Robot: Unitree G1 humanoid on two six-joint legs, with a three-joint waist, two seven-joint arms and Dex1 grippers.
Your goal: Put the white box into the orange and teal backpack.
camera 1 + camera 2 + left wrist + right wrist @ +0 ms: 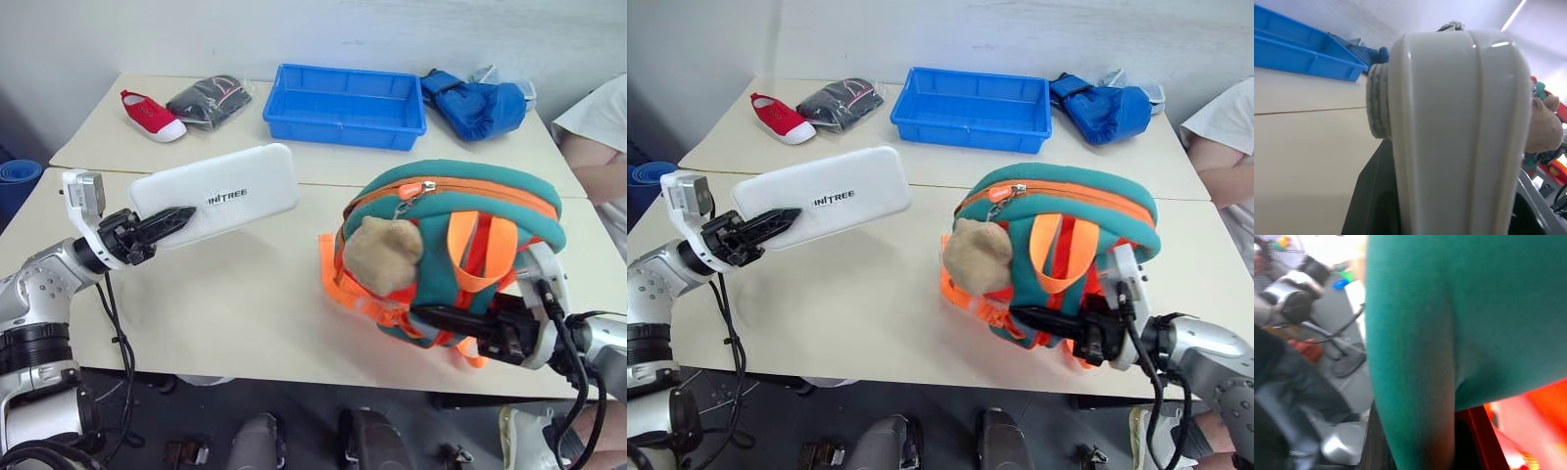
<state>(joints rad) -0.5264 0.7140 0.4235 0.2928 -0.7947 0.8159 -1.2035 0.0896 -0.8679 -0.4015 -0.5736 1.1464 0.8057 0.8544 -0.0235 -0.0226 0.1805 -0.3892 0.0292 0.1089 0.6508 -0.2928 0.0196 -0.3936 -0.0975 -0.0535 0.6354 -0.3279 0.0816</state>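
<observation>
Two pale tables (245,294) pushed together, plain white wall (294,29) behind

far edge of table (245,294): red shoe (152,115) at left corner, bagged dark item (208,101) beside it, blue tray (345,105) mid, blue boxing glove right

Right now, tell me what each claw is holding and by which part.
Left claw grips the flat white rectangular box by one short end, off the table. Right claw is shut on the teal backpack with orange straps, low at its side.

Silver arms, blk jaws, blk cables.
</observation>
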